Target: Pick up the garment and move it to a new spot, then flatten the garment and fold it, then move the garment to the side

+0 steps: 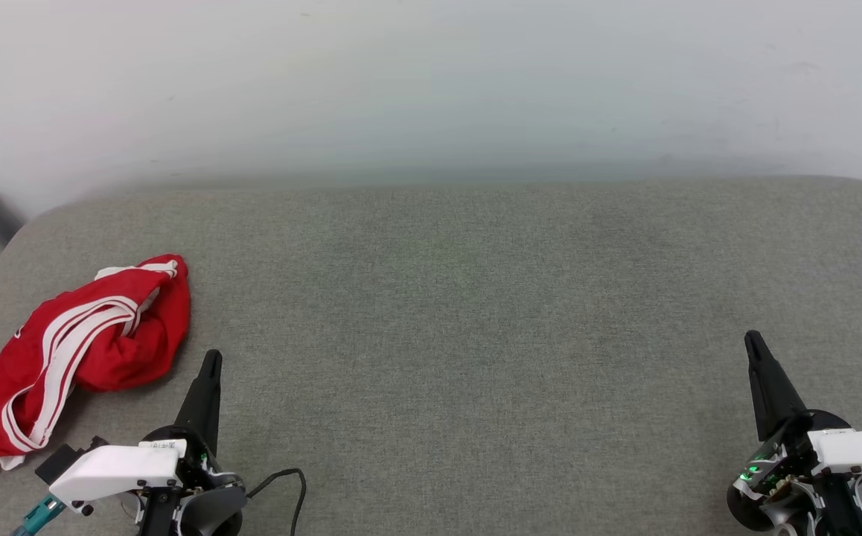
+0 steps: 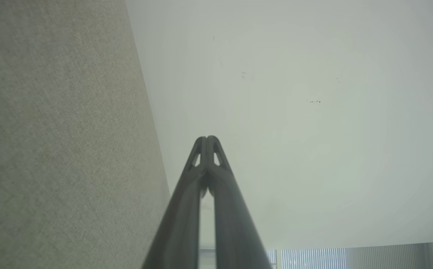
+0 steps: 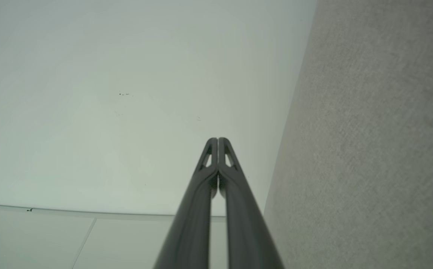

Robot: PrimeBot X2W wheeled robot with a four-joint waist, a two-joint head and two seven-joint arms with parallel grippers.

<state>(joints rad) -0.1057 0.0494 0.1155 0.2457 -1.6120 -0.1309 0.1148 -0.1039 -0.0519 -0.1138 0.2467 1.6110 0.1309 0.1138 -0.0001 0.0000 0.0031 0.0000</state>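
Red garment (image 1: pixel 115 350) w/ white stripe trim; grey-flecked fabric surface (image 1: pixel 476 335); off-white wall (image 1: pixel 431 89); blk cable (image 1: pixel 301 491)

The garment (image 1: pixel 96 335) lies bunched, much of its cloth folded out of sight. The head view's near edge cuts off the bodies of the left gripper (image 1: pixel 212 357) and right gripper (image 1: pixel 752 339).
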